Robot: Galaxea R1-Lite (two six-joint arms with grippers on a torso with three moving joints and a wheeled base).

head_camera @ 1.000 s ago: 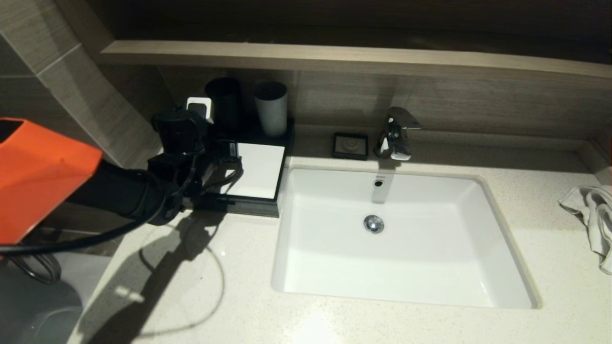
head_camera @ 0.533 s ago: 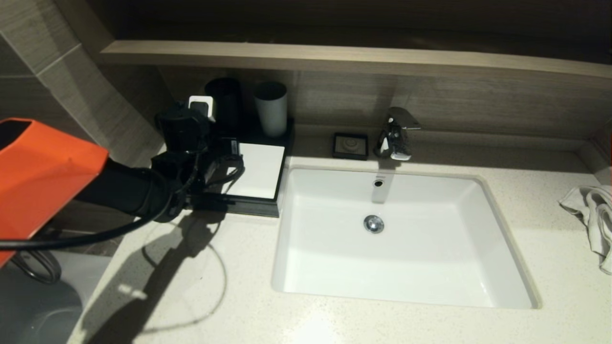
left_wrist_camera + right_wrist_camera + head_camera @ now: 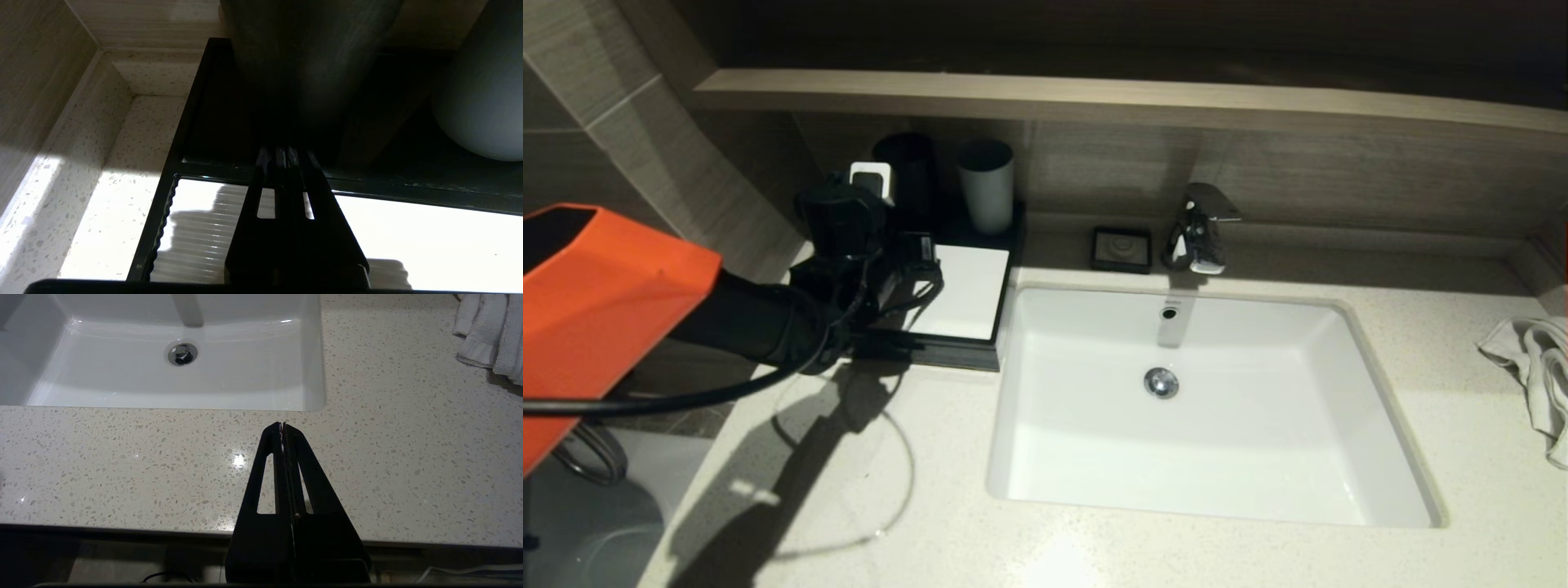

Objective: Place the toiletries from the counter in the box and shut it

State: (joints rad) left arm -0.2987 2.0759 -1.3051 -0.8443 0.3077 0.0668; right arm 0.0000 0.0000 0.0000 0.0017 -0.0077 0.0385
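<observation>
Left gripper hovers over the left end of the box in the head view, hiding that part of the white top. A black cup and a grey cup stand on the box's back. No packets show on the counter.

From the left wrist, the fingers are pressed together, holding nothing.

From the right wrist, the right gripper is pinched together and empty above the counter's front edge, near the basin. A towel is cut off.
</observation>
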